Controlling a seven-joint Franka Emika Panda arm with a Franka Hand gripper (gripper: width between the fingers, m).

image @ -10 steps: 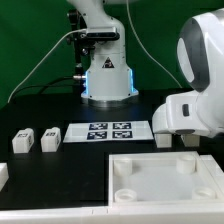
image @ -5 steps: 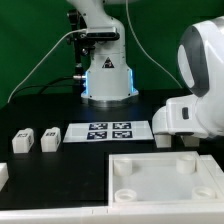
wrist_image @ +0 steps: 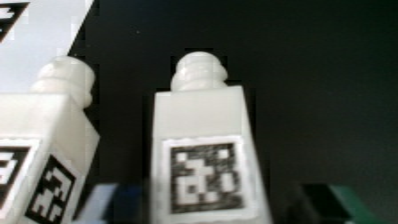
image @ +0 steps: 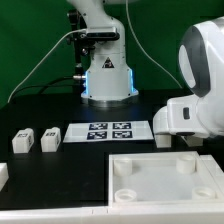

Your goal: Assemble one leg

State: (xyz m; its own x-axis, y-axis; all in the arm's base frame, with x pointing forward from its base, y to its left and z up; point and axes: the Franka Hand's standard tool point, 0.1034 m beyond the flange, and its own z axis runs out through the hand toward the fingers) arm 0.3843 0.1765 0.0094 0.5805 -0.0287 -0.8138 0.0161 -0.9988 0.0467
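Note:
In the wrist view a white leg (wrist_image: 205,140) with a black-and-white marker on its face and a rounded peg at its far end lies on the black table between my fingers. My gripper (wrist_image: 222,208) is open and straddles it; one dark finger (wrist_image: 342,200) stands clear of its side. A second leg (wrist_image: 45,130) lies right beside the first. In the exterior view my gripper (image: 176,141) is low over the table, mostly hidden under the arm's white housing (image: 195,95). Two more legs (image: 22,141) (image: 49,139) lie at the exterior view's left.
The marker board (image: 105,131) lies in the middle of the table. The large white square panel (image: 165,180) with round corner sockets lies in front of it. Another white part (image: 3,175) shows at the left edge. The arm's base (image: 107,75) stands at the back.

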